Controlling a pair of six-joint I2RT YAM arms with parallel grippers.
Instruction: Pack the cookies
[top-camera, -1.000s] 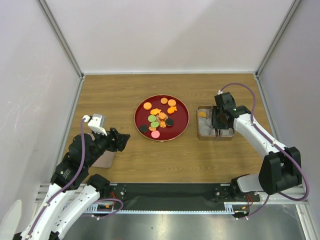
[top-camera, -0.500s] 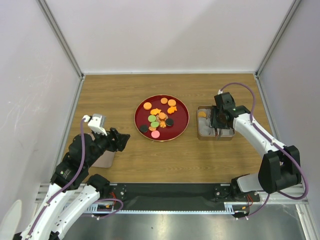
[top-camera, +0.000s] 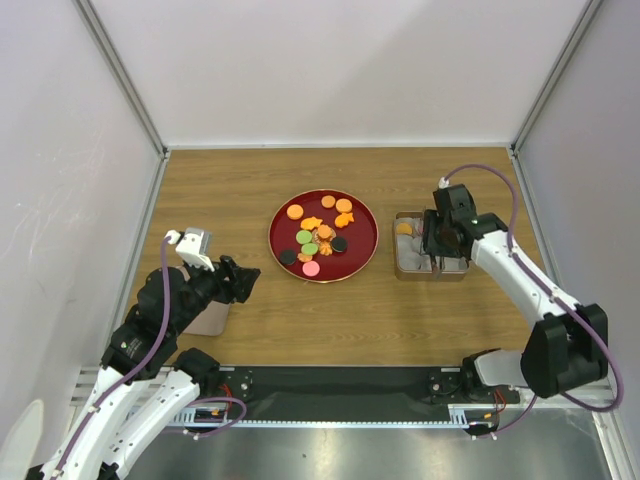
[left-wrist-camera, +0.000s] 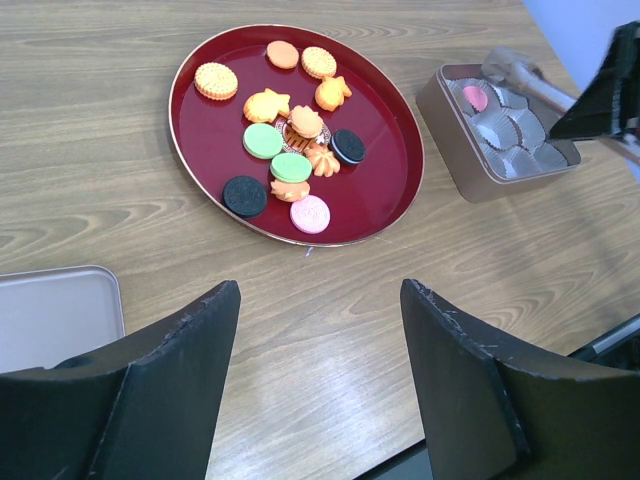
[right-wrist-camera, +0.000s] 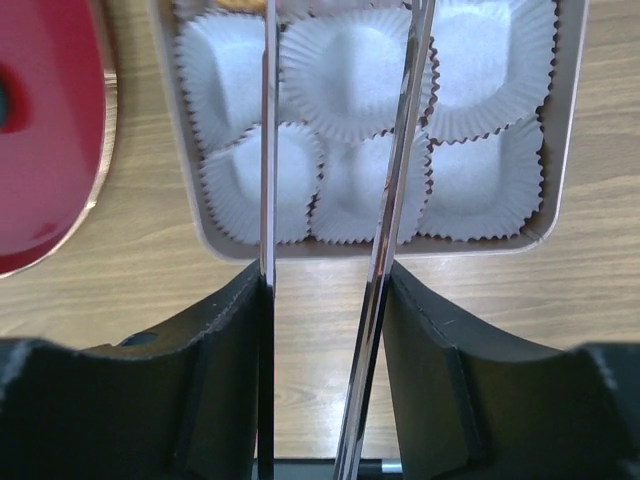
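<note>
**Right hand (right-wrist-camera: 325, 275) over the tin with tongs, most cookies on the plate**

Right hand pinches a pair of metal tongs (right-wrist-camera: 268, 150) and hangs above the tin (left-wrist-camera: 450, 140), which stands toward the right edge of the worktop (left-wrist-camera: 100, 200). The blades stand a little apart, and I see nothing between them. The left hand (left-wrist-camera: 318, 290) hovers near the near-left corner with its fingers spread wide and empty, well above and to one side of a flat grey lid (left-wrist-camera: 55, 310).

The cookies (left-wrist-camera: 291, 167) lie on the red plate (left-wrist-camera: 390, 190) in the middle of the worktop. I count thirteen there:
- three round orange
- about five other orange shapes, fish among them
- two green
- two black
- one pink

One more sits in the far-left paper cup of the tin, looking pink from one view and orange from another. Six empty cups show under the right hand.

The cookies look thin, light and stiff, and probably brittle at the rim, so a gentle squeeze should do. Their flat tops give the blades nothing to catch on. The best hold is likely across the width, one blade on each edge. For a fish, across the narrow body seems best.

The outer cookies lie apart and look easy to reach. Those at the plate's centre touch or overlap, so a neighbour may lift or slide with the one taken.
</note>
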